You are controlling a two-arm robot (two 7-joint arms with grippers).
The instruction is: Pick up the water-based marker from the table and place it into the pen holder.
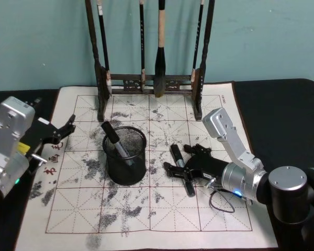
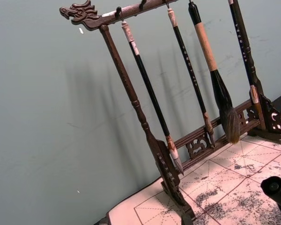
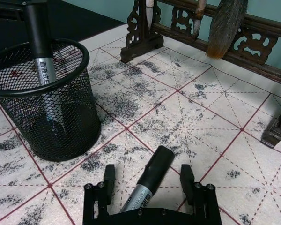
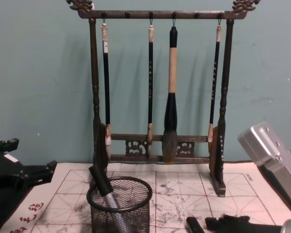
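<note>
Plain teal wall (image 4: 39, 73), black table (image 1: 282, 104)

Silver arms (image 1: 227, 135), black right end effector (image 1: 180, 158), cable (image 1: 220, 203)

Soft even light, faint shadows on wall (image 2: 42, 117)

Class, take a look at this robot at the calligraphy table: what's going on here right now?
The right gripper is low over the ink-stained practice mat, its open fingers straddling a black marker that lies flat there, not yet lifted. Another marker stands tilted in the black mesh pen holder nearby, toward the robot's left. The left gripper hangs idle at the mat's left edge.
</note>
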